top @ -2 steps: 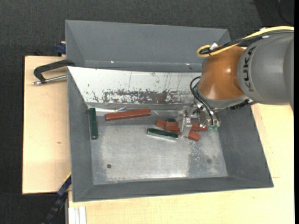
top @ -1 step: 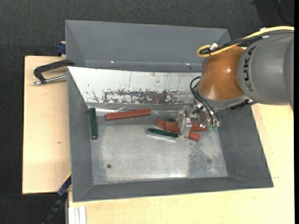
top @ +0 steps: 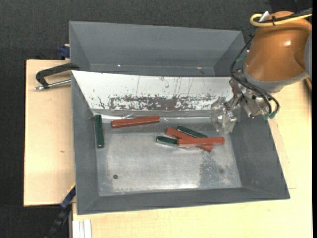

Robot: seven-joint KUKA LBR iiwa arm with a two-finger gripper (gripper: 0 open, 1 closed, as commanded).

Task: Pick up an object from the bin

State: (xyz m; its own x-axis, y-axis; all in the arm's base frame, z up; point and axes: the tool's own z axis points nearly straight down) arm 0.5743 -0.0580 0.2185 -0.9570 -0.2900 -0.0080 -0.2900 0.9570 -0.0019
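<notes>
**Tool at the bin's 2 o'clock, just beside the crossed sticks**

The tool (top: 224, 119) hangs below the arm's orange cover (top: 277, 46) at about 2 o'clock on the floor of the grey bin (top: 148, 43), near the foot of the back wall. From this angle it cannot be told whether it is open or closed. Nothing is seen gripped in it, and its height over the floor is also unclear.

The nearest things are a small heap just off centre toward 3 o'clock. Two crossed red sticks (top: 203, 142) lie there, with a short green stick (top: 192, 132) at their 12 o'clock and another green piece (top: 167, 141) at their 9 o'clock end. The outer end of the red sticks lies just at the tool's 7 o'clock. Well apart from the heap are a lone red stick (top: 136, 122) at 11 o'clock and a dark green bar (top: 99, 131) along the wall at 9 o'clock.

The heap's free red end looks like the likeliest pick, being closest and clear of its neighbours. A good grasp would set the tool's closing line across the stick's narrow width, not along it. The tool should come straight down on that free end, clear of the crossing point. Closing nearer the crossing risks catching two sticks at once or nudging the stick aside.
</notes>
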